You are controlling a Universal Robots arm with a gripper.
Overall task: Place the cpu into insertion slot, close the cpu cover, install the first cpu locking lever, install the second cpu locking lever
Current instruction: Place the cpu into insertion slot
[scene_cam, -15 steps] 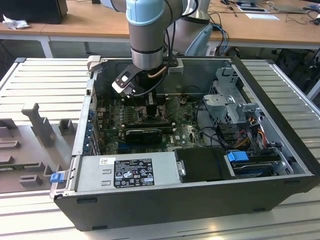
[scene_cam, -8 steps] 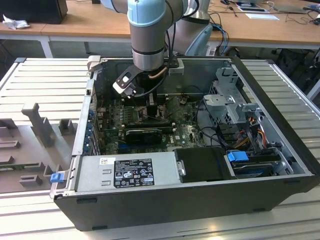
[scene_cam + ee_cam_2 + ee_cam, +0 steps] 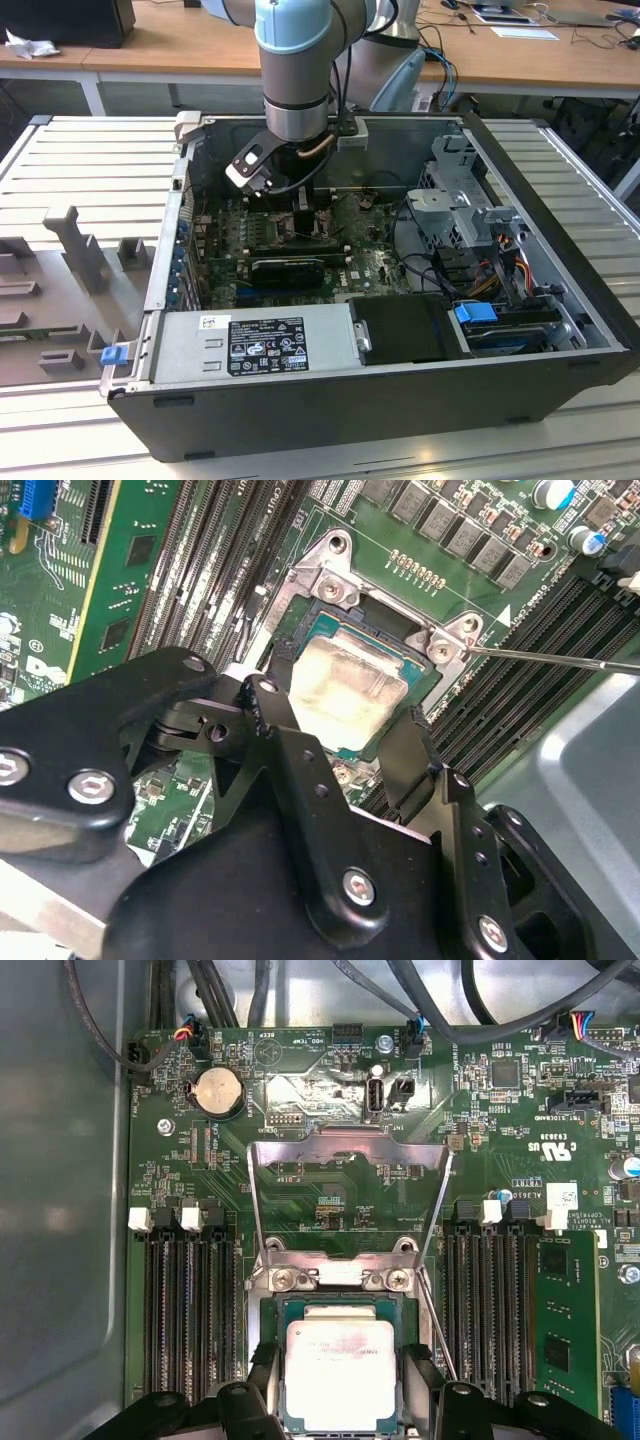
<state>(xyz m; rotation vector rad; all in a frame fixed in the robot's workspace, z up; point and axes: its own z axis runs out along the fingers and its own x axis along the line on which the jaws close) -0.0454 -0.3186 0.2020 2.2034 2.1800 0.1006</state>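
Looked light, stiff and fragile: small flat square silver-beige cpu (image 3: 342, 1380), best pinched by two opposite edges, never by the underside. Lay flat in the square dark-framed insertion slot (image 3: 268, 1325) of the green motherboard, directly between the black fingers (image 3: 272, 712) of the tool (image 3: 342, 722). Set wide open around the chip, apparently not yet gripping those edges, though hard to confirm. Stood raised beyond the slot: thin silver-grey hinged cpu cover (image 3: 345, 1145).
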